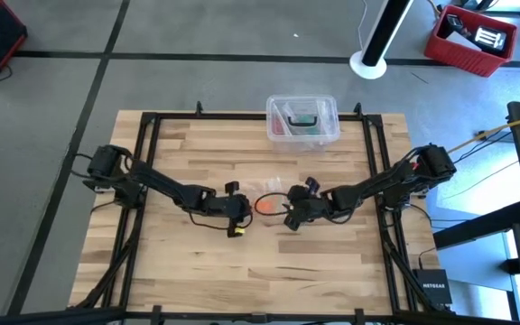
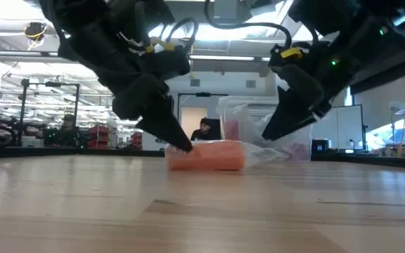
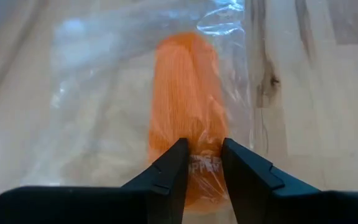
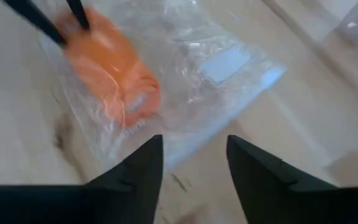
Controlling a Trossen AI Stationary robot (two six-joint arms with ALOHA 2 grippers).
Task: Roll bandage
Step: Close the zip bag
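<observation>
Nearest my low camera lies bare butcher-block table (image 2: 202, 211), pale wood with fine grain. Beyond it, at mid-table, I see the bandage (image 2: 206, 155): a short bright-orange cylinder of ribbed stretch fabric, lying on its side inside a clear, crinkled plastic bag (image 4: 216, 68). The left gripper (image 3: 203, 163) comes down on one end of the roll; its fingers (image 3: 166, 174) stand a narrow way apart over the bag-covered end of the bandage, not yet closed on it. The right gripper (image 4: 194, 165) hangs just beside the bag's other side, jaws parted and holding nothing, with the roll a short way ahead of its tips. From above, both dark arms meet over the roll and hide most of it; only a patch of orange shows (image 1: 266, 205). Whether the bag is sealed I cannot make out. Farther off, at the table's far edge, stands a clear plastic box (image 1: 302, 120) with red and green contents I cannot identify. Beyond the table, a person (image 2: 204, 128) shows dimly.
</observation>
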